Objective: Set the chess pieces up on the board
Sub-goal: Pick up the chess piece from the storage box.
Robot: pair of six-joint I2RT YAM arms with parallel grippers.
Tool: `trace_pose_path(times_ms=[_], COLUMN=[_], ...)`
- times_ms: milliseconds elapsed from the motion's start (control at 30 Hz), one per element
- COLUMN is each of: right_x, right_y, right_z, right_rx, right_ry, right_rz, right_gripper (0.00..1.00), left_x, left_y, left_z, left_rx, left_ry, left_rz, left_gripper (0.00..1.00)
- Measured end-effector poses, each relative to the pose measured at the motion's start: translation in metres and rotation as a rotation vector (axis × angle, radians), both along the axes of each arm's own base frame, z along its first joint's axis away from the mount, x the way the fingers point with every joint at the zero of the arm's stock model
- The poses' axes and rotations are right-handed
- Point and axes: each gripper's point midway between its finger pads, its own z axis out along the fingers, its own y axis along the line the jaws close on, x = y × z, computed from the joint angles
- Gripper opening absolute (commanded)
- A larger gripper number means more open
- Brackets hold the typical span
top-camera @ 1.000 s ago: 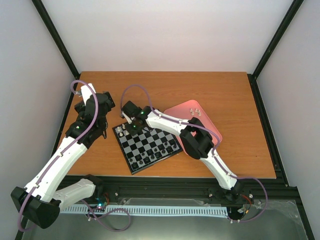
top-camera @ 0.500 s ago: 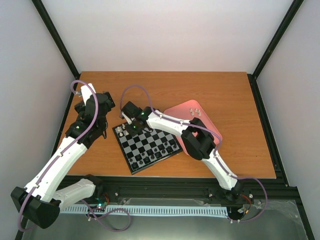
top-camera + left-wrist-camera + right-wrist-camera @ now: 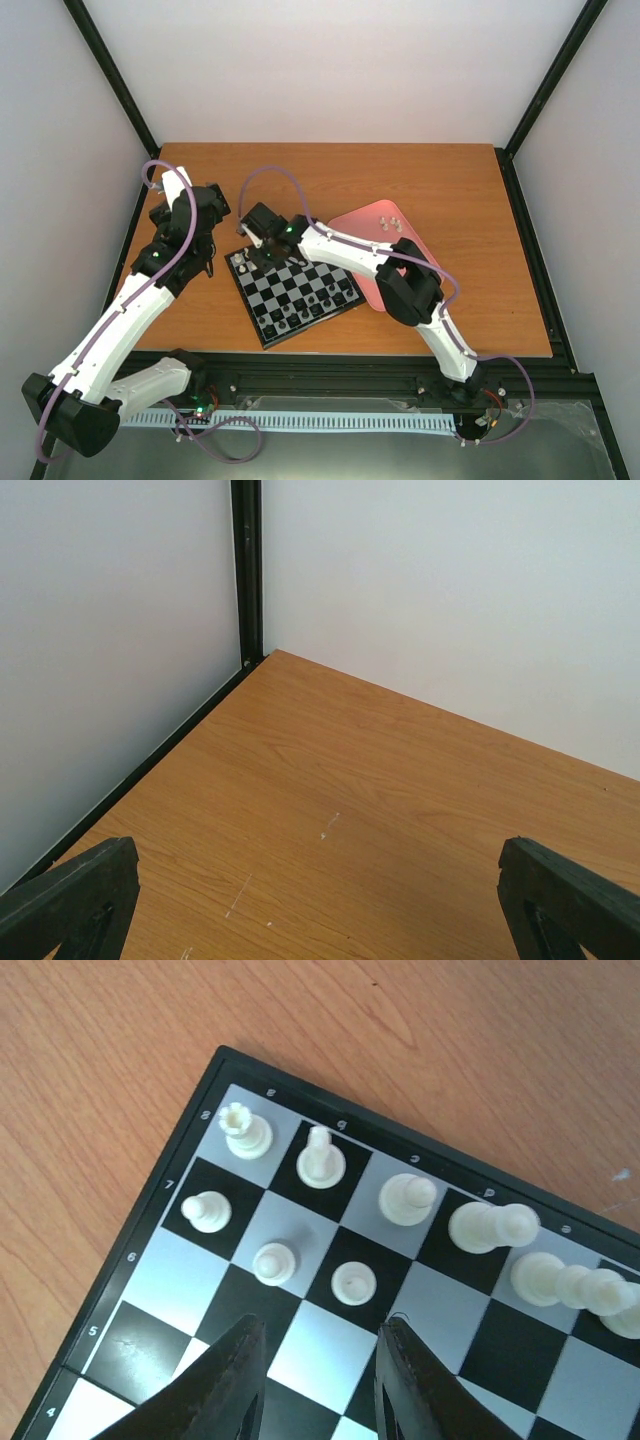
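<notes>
The board (image 3: 290,282) lies on the bench (image 3: 400,175), just left of the tray (image 3: 355,222). Chess pieces (image 3: 320,1160) stand in two rows at the board's left corner, beneath the right gripper (image 3: 318,1335).

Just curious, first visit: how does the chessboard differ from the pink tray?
The chessboard is black-framed and checkered; the tray is plain pink. The chessboard has square corners, the tray rounded ones. The chessboard carries many pieces, the tray only a few small pale things. Both lie flat on the table.
</notes>
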Motion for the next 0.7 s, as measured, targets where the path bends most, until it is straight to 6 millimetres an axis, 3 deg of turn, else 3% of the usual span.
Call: trace_pose_path(times_ms=[233, 700], right_x=[-0.016, -0.012], right_y=[0.007, 0.003], right_z=[-0.003, -0.012], right_rx=[-0.017, -0.072], right_ry=[-0.013, -0.044], right_rz=[0.025, 0.013], right_gripper=[0.31, 0.31], left_x=[0.001, 0.001], left_y=[0.000, 0.000], left_z=[-0.001, -0.001], left_rx=[0.002, 0.002], left_ry=[0.003, 0.003], left_rz=[0.000, 0.000], left_gripper=[1.00, 1.00])
